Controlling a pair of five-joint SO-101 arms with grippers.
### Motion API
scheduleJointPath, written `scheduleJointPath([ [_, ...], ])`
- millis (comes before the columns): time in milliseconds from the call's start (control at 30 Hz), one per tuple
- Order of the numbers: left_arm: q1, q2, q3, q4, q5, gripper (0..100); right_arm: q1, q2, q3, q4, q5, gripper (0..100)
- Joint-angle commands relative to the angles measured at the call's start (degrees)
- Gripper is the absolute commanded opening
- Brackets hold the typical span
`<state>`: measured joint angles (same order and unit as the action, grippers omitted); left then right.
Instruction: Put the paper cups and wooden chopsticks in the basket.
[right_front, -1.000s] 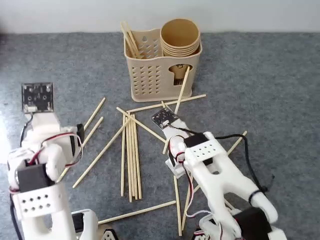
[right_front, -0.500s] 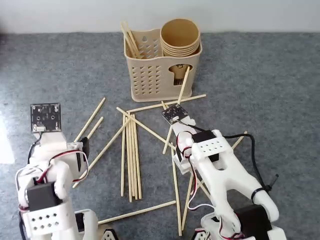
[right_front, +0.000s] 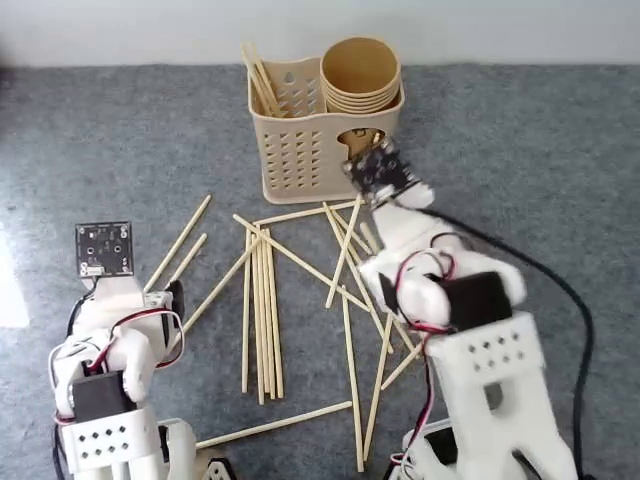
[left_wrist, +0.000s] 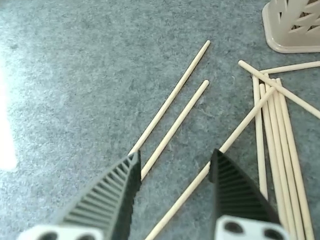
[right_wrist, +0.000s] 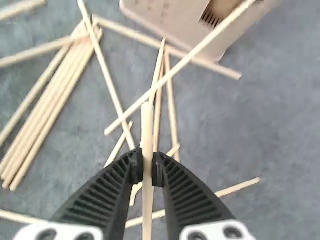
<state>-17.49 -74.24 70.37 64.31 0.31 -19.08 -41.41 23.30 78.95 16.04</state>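
Right wrist view: right gripper (right_wrist: 145, 167) clamped tight on one wooden chopstick (right_wrist: 146, 125), pinched a little way back from its tip, tip poking out toward the basket (right_wrist: 170, 20). High view: basket (right_front: 300, 160) at the far side of the worktop (right_front: 540, 140), with the paper cups (right_front: 360, 70) stacked inside one half and a few standing chopsticks (right_front: 262, 85) in the other half. Many loose chopsticks (right_front: 262, 310) flat on the worktop in front of the basket, some side by side in a bunch, some crossed over each other. Left wrist view: left gripper (left_wrist: 175, 155) spread wide apart, holding nothing, low over two single sticks (left_wrist: 175, 100) off to the side of the bunch. As for handling: most likely very light, thin, hard and stiff, and smooth enough to slip or twist in a pinch. Best to grab across the thin way, near the middle for balance, or close to one end for dropping in tip first. Probably hard to get under when flat on the worktop, so better to pick one lying across another, or one off by itself. Better not to squeeze too hard or push sideways, for fear of snapping the thin wood. Good to keep the held stick pointing down into the basket before letting go.
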Motion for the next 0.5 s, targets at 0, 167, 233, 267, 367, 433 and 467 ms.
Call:
scheduleJointPath([
  [0, 0.00, -0.70, 0.22, -1.58, -0.35, 21, 0.66, 0.13, -13.98, 4.00, 0.00, 0.8],
  [167, 0.00, -0.70, 2.07, -1.67, -0.35, 21, 0.66, 8.84, -31.38, 9.19, -2.02, 0.9],
  [233, 0.00, -0.79, 2.68, -1.67, -0.44, 21, 0.66, 12.79, -37.89, 10.68, -2.11, 0.8],
  [267, 0.00, -0.79, 3.03, -1.67, -0.44, 21, 0.66, 14.64, -40.70, 10.86, -2.11, 0.8],
  [367, 0.00, -0.79, 4.79, -3.69, -0.44, 21, 0.66, 19.38, -48.18, 9.10, -2.20, 0.8],
  [433, 0.00, -1.05, 6.90, -6.15, -0.44, 21, 0.57, 21.41, -51.43, 5.67, -2.46, 0.8],
  [467, 0.00, -1.32, 7.69, -7.03, -0.44, 21, 0.57, 21.93, -52.84, 3.56, -3.60, 0.8],
])
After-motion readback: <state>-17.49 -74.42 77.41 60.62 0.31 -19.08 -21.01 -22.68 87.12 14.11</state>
